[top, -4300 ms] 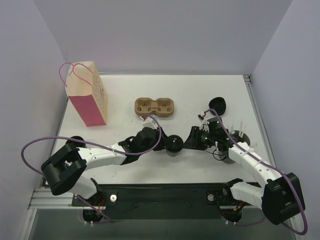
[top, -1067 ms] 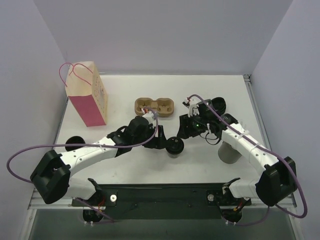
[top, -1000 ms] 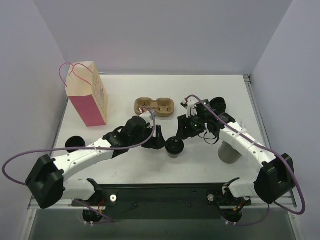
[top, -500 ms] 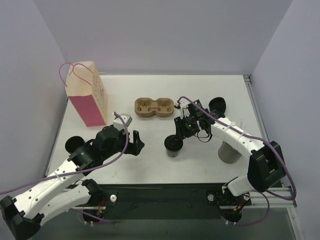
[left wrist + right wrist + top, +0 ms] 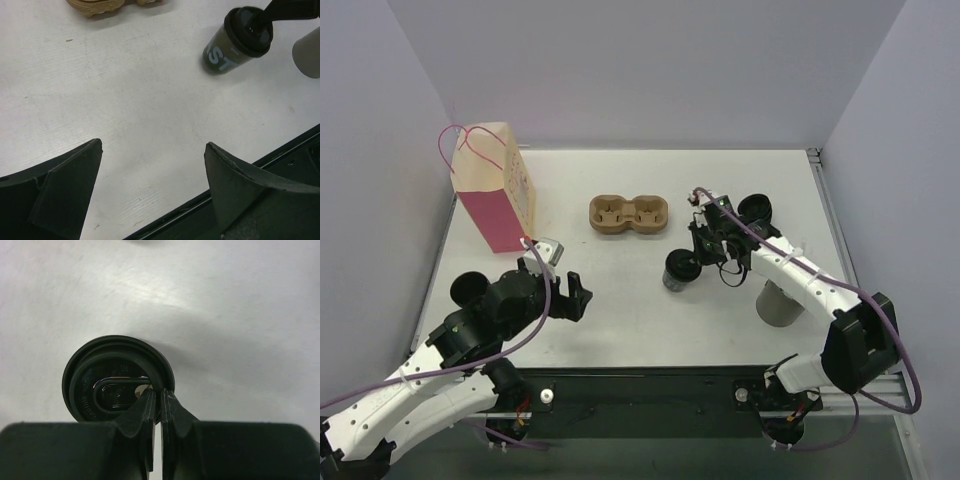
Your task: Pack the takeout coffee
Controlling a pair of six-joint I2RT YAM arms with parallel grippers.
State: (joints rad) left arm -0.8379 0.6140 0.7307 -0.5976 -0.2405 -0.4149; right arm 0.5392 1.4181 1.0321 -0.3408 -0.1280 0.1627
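One cup (image 5: 100, 385), rim between right jaws

The tray (image 5: 629, 215) lies mid-table behind the cup (image 5: 680, 270), bag (image 5: 498, 200) far left, lids (image 5: 756, 210) and cylinder (image 5: 778, 303) right, possibly a second cup (image 5: 470, 288) near-left.

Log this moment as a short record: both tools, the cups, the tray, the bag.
left tool: open, holding nothing
right tool: shut on the lid rim of the lidded coffee cup
lidded coffee cup: outside the tray, to its right
second black cup: far left, ungripped
pulp tray: both wells empty
paper bag: upright, far left
cups packed: none
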